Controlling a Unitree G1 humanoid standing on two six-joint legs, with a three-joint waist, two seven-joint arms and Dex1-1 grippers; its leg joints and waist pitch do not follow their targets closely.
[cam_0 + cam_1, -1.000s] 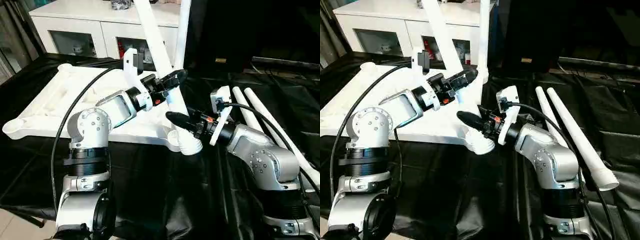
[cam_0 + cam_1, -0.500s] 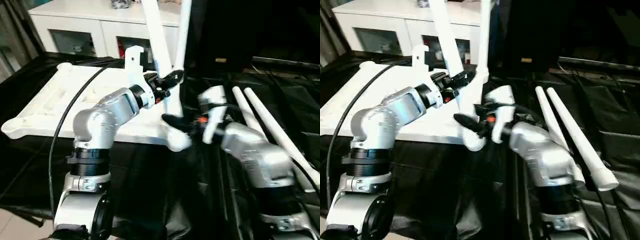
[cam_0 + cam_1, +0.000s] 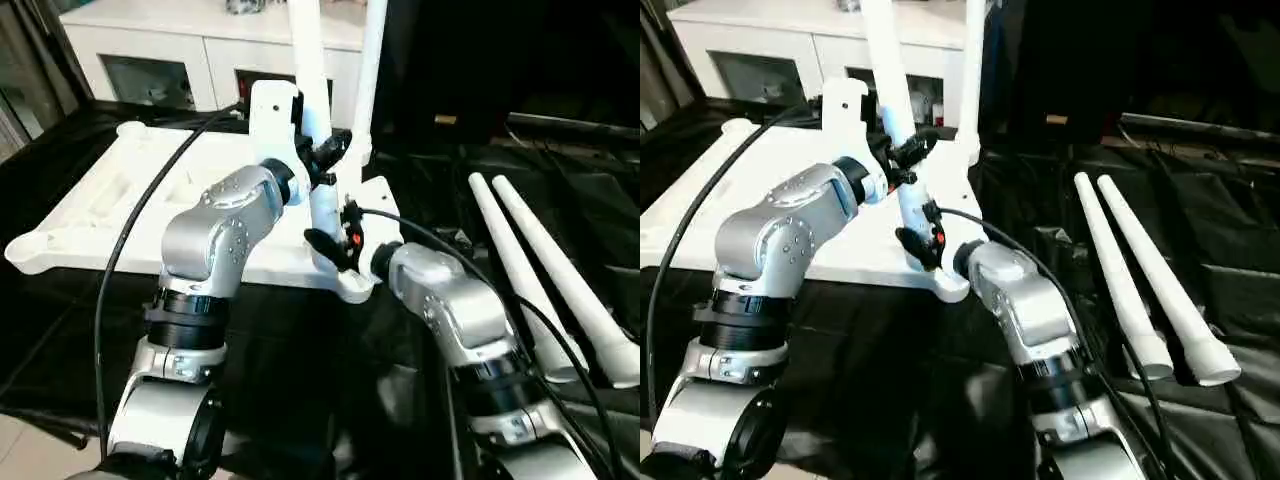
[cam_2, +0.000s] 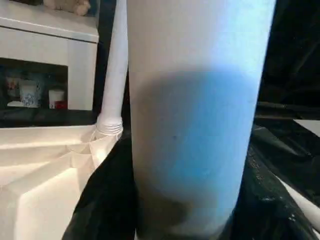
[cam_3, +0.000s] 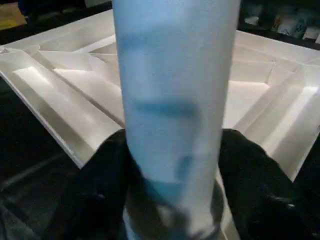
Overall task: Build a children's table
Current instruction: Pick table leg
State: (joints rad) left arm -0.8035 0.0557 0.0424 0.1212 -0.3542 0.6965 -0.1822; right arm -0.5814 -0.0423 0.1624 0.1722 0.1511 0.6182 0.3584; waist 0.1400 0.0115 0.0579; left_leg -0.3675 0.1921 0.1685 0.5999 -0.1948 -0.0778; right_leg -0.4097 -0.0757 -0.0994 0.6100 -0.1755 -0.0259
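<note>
The white tabletop [image 3: 110, 200] lies underside up on black cloth. One white leg [image 3: 305, 60] stands almost upright in its near right corner socket [image 3: 355, 285]. My left gripper [image 3: 330, 160] is shut on this leg at mid height, and the leg [image 4: 195, 125] is pressed between its jaws in the left wrist view. My right gripper [image 3: 325, 243] is shut on the same leg [image 5: 175, 100] just above the socket, with black fingers [image 5: 255, 185] hugging both sides. A second leg [image 3: 372, 60] stands in the far right corner.
Two loose white legs [image 3: 515, 265] [image 3: 565, 280] lie side by side on the black cloth to the right. A white cabinet [image 3: 150, 45] with glass doors stands behind the tabletop. A black cable [image 3: 140, 240] loops over my left arm.
The held leg has swung from a clear tilt to nearly upright. My right arm moved left and took the leg low by the socket. My left arm followed the leg, still gripping it.
</note>
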